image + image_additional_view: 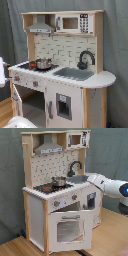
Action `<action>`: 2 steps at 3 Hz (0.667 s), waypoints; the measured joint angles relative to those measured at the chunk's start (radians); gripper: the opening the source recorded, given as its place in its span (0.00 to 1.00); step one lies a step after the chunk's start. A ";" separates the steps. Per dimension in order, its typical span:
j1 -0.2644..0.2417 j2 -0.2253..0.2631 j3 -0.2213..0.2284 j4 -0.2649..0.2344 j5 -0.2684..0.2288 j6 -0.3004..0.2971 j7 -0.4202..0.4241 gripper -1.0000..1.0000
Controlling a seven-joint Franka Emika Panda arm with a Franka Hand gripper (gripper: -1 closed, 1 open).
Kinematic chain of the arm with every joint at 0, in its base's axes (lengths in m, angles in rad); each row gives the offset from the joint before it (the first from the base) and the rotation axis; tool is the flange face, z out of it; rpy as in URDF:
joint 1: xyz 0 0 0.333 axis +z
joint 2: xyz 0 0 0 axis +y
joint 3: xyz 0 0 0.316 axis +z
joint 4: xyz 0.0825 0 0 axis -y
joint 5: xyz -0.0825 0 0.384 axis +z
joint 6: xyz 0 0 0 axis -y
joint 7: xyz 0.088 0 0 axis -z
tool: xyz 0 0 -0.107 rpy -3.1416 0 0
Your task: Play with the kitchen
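Note:
The kitchen [65, 75] [55, 198] is a tall white and light-wood toy, seen in both exterior views. It has a hood, a small microwave [72, 22], a black faucet [86, 57], a grey sink [74, 73] and a steel pot [43, 63] [59, 181] on the stovetop. Its windowed oven door [70, 229] [17, 100] hangs partly open. In the second exterior view my white arm reaches in from the second exterior view's right. The gripper [91, 179] is at counter height, in front of the sink end. A white piece of the arm [1, 71] shows at the first exterior view's left edge.
Grey curtains hang behind the kitchen. It stands on a wooden floor [107, 235]. Below the counter are red-marked knobs [56, 203] and a narrow cabinet door with a dark window [62, 106]. Another white piece of the arm [17, 122] sits at the first exterior view's bottom left.

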 joint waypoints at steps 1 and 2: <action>0.011 0.019 -0.018 -0.028 0.049 0.002 -0.095 1.00; 0.013 0.040 -0.037 -0.051 0.106 0.006 -0.191 1.00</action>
